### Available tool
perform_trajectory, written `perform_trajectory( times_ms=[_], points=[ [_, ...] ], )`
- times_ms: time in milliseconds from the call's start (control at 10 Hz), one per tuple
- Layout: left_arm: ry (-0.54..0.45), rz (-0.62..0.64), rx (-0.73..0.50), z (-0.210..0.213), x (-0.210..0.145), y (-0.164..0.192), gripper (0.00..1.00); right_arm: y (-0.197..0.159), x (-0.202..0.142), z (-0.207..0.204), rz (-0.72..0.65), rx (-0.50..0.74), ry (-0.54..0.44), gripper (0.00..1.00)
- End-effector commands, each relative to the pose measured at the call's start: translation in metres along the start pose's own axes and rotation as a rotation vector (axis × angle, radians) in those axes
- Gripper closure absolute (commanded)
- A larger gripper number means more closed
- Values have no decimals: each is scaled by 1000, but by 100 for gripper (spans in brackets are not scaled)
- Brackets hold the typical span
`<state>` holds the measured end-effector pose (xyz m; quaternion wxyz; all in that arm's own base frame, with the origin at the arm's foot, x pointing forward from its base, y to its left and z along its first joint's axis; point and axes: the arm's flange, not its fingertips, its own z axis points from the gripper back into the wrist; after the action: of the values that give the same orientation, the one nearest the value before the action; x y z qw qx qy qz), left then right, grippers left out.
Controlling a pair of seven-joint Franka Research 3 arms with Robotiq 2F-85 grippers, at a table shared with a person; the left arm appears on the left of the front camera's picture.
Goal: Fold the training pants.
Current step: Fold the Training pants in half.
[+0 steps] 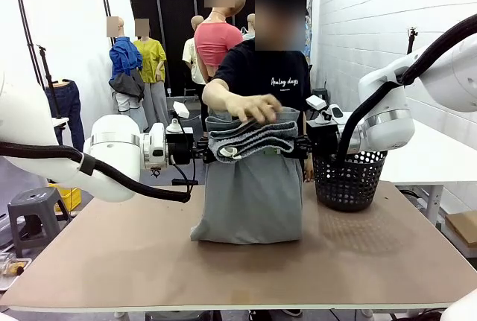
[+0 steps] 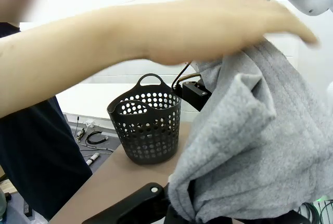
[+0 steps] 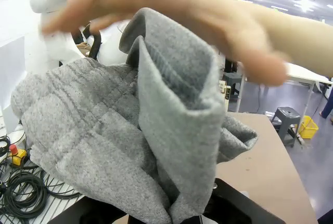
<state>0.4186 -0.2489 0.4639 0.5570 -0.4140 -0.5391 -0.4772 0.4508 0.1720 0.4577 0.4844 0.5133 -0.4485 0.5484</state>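
Observation:
The light grey training pants (image 1: 250, 194) hang between my two grippers, their lower end resting on the table. The top part is folded over in a thick roll. My left gripper (image 1: 200, 150) is shut on the left side of the pants and my right gripper (image 1: 304, 144) on the right side. A person's hand (image 1: 253, 106) lies on the folded top. In the left wrist view the grey cloth (image 2: 250, 156) covers my fingertips, and the person's forearm (image 2: 156, 37) crosses above it. In the right wrist view the pants (image 3: 104, 130) bunch over my fingers under the person's hand (image 3: 171, 11).
A black perforated basket (image 1: 349, 178) stands on the brown table (image 1: 112, 254) at the right, just behind my right gripper; it also appears in the left wrist view as the basket (image 2: 147, 128). The person stands at the far edge. A grey stool (image 1: 33, 213) is off the table's left.

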Motion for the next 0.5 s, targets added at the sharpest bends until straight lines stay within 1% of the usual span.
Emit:
perform_trajectory(
  times_ms=[0,400],
  points=[
    [6,-12,7,-1,4,-2,100,2,0,0,-6,4,-18,100],
    [6,-12,7,-1,4,-2,100,2,0,0,-6,4,-18,100]
  ],
)
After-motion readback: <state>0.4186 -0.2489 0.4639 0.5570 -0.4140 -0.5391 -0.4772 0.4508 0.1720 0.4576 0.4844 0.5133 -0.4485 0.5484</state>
